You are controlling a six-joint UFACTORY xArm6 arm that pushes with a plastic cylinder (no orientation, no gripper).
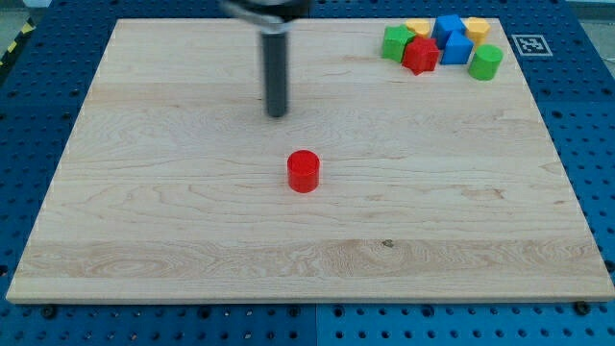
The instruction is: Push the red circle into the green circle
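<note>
The red circle (303,171) stands alone near the middle of the wooden board (144,221). The green circle (485,62) is at the view's top right, at the right end of a cluster of blocks. My tip (277,114) rests on the board above and slightly left of the red circle, a short gap away and not touching it. The rod rises from it to the view's top edge.
The cluster at the top right holds a green block (395,42), a red block (421,55), two blue blocks (454,48) (448,26) and two yellow blocks (417,26) (477,27). A blue pegboard table (586,115) surrounds the board.
</note>
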